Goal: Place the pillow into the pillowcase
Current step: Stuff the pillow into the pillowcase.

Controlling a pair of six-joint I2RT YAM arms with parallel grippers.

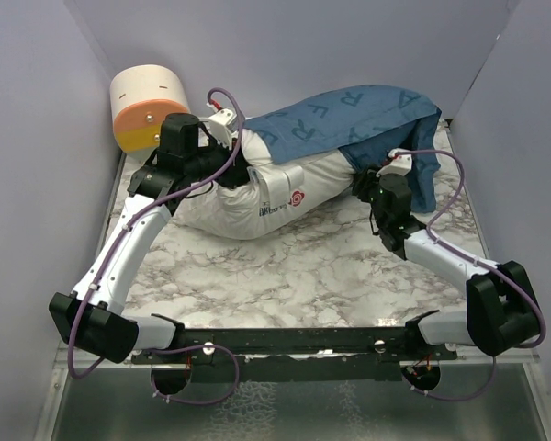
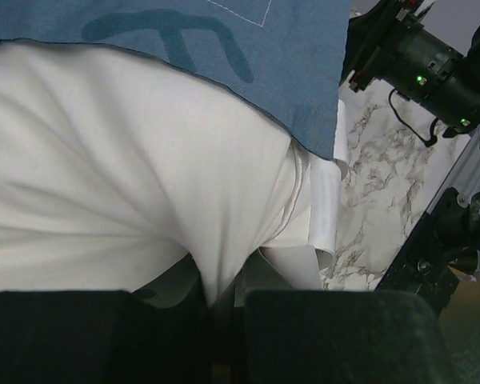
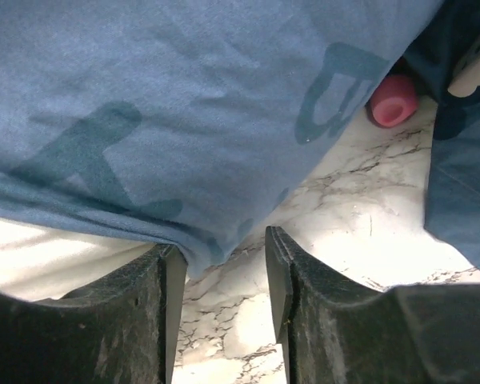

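The white pillow (image 1: 257, 197) lies across the middle of the marble table, its far right part covered by the dark blue pillowcase (image 1: 349, 119). My left gripper (image 1: 228, 170) is at the pillow's left end. In the left wrist view it (image 2: 220, 296) is shut on a pinched fold of the pillow (image 2: 104, 160), with the pillowcase (image 2: 224, 40) edge just beyond. My right gripper (image 1: 367, 184) sits at the pillowcase's near edge. In the right wrist view it (image 3: 224, 256) stands open, the pillowcase (image 3: 184, 96) hem hanging at its left fingertip (image 3: 168, 264), with the pillow (image 3: 40, 256) showing under the hem.
A beige and orange cylinder (image 1: 149, 106) stands in the back left corner. Grey walls close in the table (image 1: 285, 266) on three sides. A small pink object (image 3: 394, 100) lies on the marble under the pillowcase's edge. My right arm (image 2: 432, 64) shows in the left wrist view.
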